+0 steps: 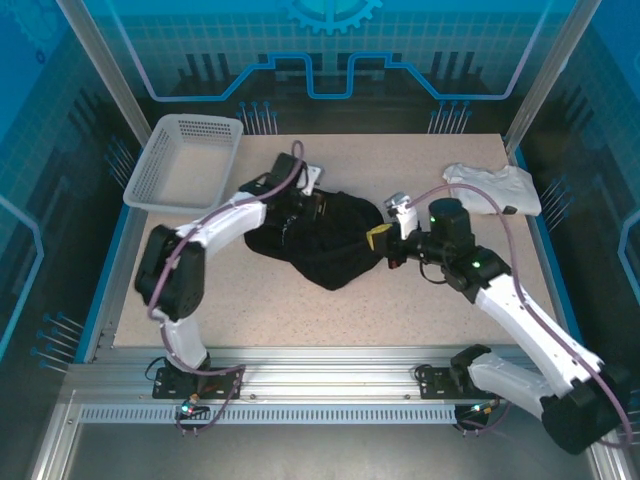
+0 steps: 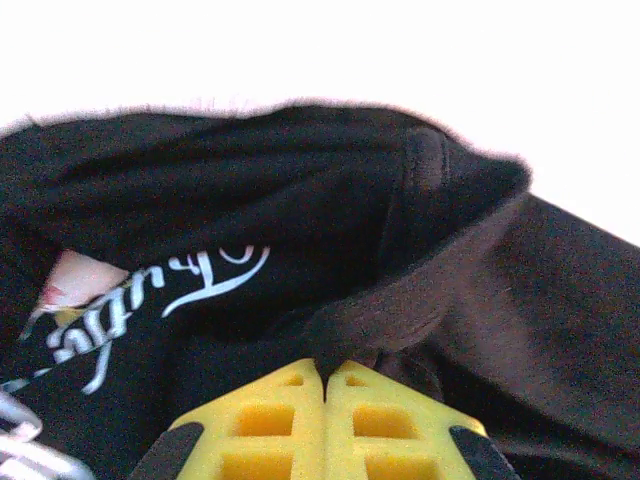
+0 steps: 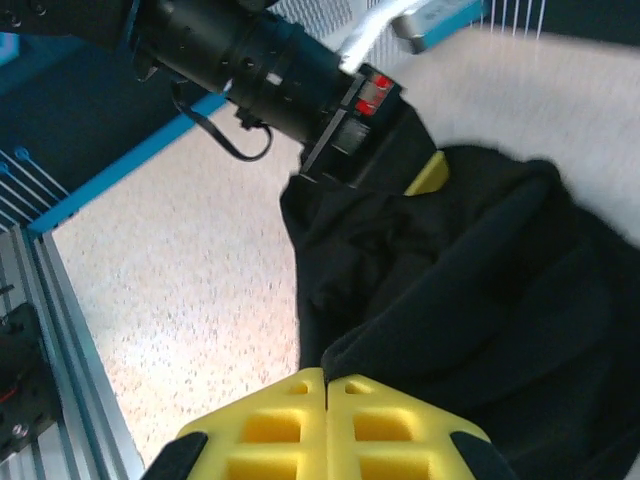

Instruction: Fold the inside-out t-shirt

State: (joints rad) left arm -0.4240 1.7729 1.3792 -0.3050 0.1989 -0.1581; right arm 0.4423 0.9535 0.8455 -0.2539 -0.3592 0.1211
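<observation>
Black cloth, bunched in a crumpled heap: the inside-out t-shirt (image 1: 335, 245) is seen at the middle of the table (image 1: 300, 315), slightly toward 12 o'clock, not laid flat and no fold made yet.

The left gripper (image 1: 300, 207) is placed on the heap's 10 o'clock edge. In the left wrist view its yellow pads (image 2: 280, 415) are pressed fully together, and a hem-like ridge of the shirt runs down into the seam at their tips, so the jaws are closed on the cloth. White script lettering (image 2: 190, 290) is seen at 9 o'clock of that view, with a pale label (image 2: 80, 280) beside it (print too small to be read).

The right gripper (image 1: 380, 238) is placed on the heap's 3 o'clock edge. In the right wrist view its pads are also shut tight, with a rolled fold of the shirt caught at the tips; the left gripper's yellow finger is seen at 1 o'clock there, against the same cloth.

A white mesh basket (image 1: 195, 122) is set at the table's 10 o'clock corner, well apart from the shirt. A white folded garment (image 1: 495, 188) lies at 2 o'clock, near the right arm's cable and not touching the shirt.
</observation>
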